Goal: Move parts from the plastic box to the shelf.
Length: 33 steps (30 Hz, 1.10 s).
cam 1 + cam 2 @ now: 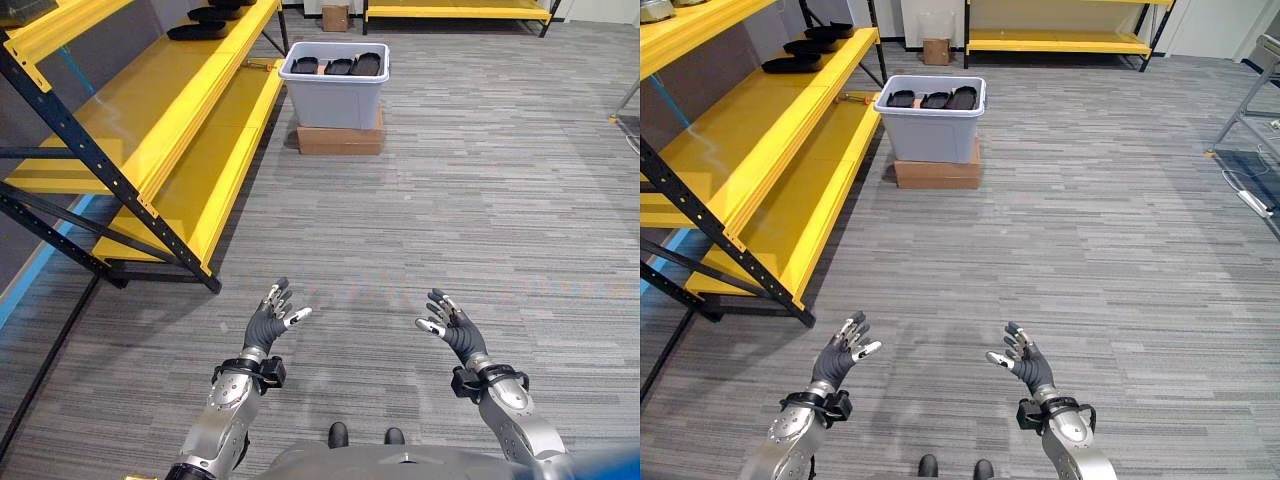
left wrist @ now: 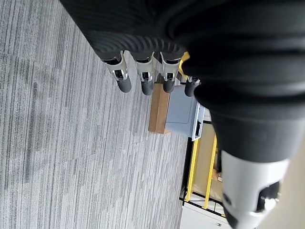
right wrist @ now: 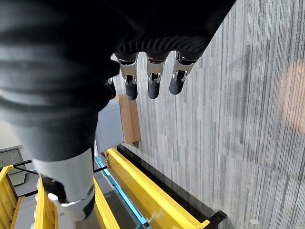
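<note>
Left robot hand [image 1: 268,322] held out low and near, fingers spread and relaxed, holding nothing. Right robot hand [image 1: 452,327] level with it on the right, likewise wide and empty. Both hang over bare grey carpet [image 1: 450,200], well apart from each other and from anything to pick up.

Further out, far and slightly left of centre: grey plastic box [image 1: 336,92] sitting on a flat cardboard box [image 1: 340,139]. Black parts [image 1: 340,66] lie in a row at its top, plainly within reach from above once the robot is beside it. The plastic box stands just beside the far end of the yellow shelf [image 1: 170,110], which runs along the left side. Several black parts [image 1: 200,28] already rest on the shelf's middle level at the far end.

Judgement: approach step, between picks; nothing in hand. Next move calls for walking forward to the plastic box, then lowering a robot hand onto one part and closing round it. After that, a short carry left to the shelf.
</note>
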{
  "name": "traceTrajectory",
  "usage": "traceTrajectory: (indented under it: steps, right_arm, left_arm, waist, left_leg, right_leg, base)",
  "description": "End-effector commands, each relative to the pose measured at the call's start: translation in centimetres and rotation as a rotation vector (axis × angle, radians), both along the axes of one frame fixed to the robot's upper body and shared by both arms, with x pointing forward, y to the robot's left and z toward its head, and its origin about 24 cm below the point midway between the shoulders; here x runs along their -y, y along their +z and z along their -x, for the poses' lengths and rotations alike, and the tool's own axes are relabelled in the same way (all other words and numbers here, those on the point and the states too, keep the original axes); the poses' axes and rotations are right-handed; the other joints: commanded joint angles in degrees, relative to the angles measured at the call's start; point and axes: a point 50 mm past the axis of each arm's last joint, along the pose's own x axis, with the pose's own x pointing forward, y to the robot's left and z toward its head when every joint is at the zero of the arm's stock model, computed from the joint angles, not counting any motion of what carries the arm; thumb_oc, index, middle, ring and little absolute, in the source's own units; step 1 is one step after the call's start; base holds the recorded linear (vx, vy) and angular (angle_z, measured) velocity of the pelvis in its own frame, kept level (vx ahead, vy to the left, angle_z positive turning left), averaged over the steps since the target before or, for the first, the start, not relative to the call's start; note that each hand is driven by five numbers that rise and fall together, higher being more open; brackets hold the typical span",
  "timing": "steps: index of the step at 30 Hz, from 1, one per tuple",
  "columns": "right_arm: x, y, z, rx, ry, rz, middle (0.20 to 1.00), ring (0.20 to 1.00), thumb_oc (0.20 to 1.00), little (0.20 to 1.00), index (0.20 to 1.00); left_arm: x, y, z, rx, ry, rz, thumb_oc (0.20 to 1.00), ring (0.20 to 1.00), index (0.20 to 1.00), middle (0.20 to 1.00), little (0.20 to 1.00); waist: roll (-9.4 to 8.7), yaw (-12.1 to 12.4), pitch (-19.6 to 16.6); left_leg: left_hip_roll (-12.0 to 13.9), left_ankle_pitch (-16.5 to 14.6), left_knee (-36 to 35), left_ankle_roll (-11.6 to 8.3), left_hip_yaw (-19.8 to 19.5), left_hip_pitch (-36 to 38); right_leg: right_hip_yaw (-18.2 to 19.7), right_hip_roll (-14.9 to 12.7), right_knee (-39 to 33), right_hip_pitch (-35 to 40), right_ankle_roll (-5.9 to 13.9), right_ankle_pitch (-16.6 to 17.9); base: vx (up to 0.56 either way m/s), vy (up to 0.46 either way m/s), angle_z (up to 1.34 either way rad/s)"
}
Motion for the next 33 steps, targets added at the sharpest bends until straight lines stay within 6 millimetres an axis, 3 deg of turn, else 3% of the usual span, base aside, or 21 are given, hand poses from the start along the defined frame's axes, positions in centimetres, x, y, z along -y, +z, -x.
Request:
traceTrajectory:
  steps: [1,33]
  right_arm:
    - [-0.99,1.98,-1.15,0.116,0.04,-0.018,1.0,1.0,1.0,1.0,1.0]
    - [-1.05,1.49,-1.04,0.094,0.035,-0.017,1.0,1.0,1.0,1.0,1.0]
  left_arm:
    - [-0.81,0.94,-1.04,0.07,-0.01,-0.052,1.0,1.0,1.0,1.0,1.0]
    - [-0.7,0.95,-1.16,0.073,-0.004,-0.033,1.0,1.0,1.0,1.0,1.0]
  waist:
    - [-2.35,0.17,-2.14]
    - [-2.19,0.03,-1.95]
  left_leg:
    - [3.73,-1.55,0.29,-3.88,-1.94,0.62]
    - [3.55,-1.91,0.29,-3.61,-1.61,0.87]
  right_leg:
    - [1.42,-3.99,0.47,-0.09,5.93,2.56]
    - [1.47,-4.32,0.47,-0.07,6.21,2.68]
  base:
    - [0.0,0.0,0.0]
    - [0.0,0.003,0.0]
